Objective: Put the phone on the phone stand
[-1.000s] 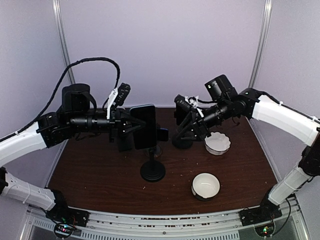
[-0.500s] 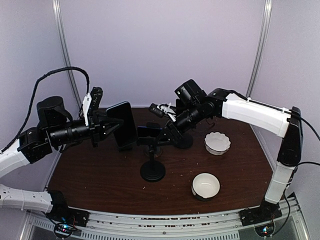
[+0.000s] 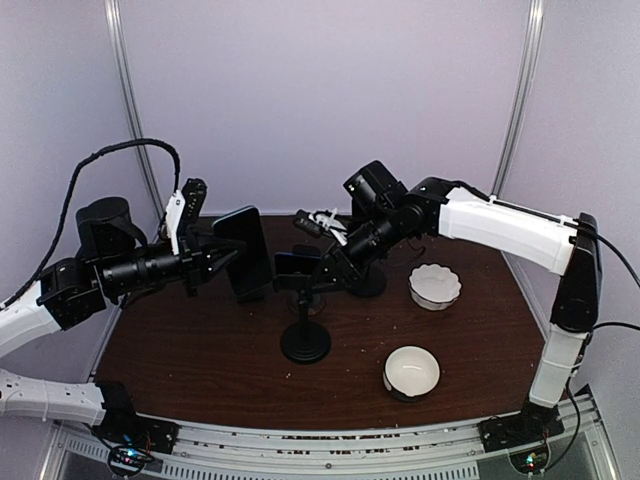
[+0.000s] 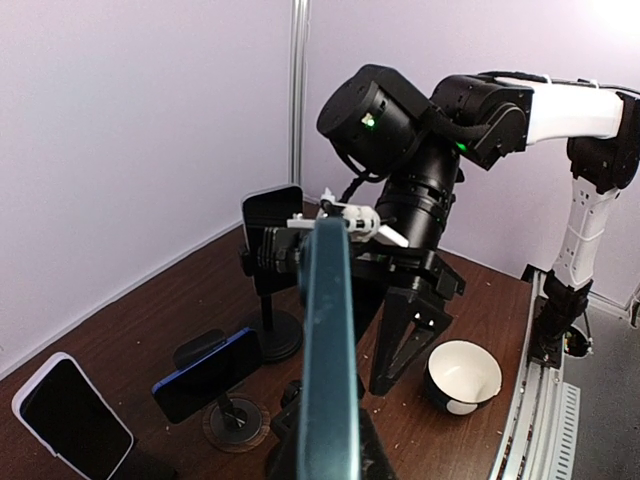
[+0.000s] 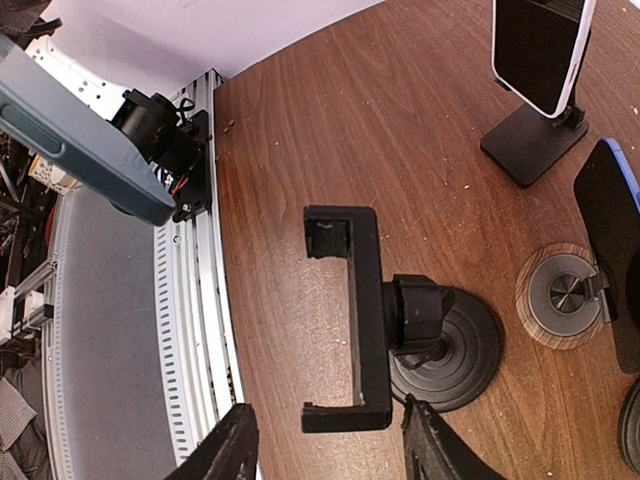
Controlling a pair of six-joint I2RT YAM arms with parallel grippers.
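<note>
Honestly, watch your right gripper (image 5: 330, 440): it's spread open, holding nothing, straddling the phone stand (image 3: 305, 338) cradle. Your left gripper (image 3: 215, 257) is clamped tight on the phone (image 3: 248, 250), midair left of the stand. Come in crooked and you'll tip the stand.

right fingers (image 5: 228, 452) crowd phone stand (image 5: 352, 320) from right.

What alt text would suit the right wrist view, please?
An empty black phone stand sits just beyond the open right gripper. A teal phone hangs upper left; a white phone and a blue phone stand at right.
</note>
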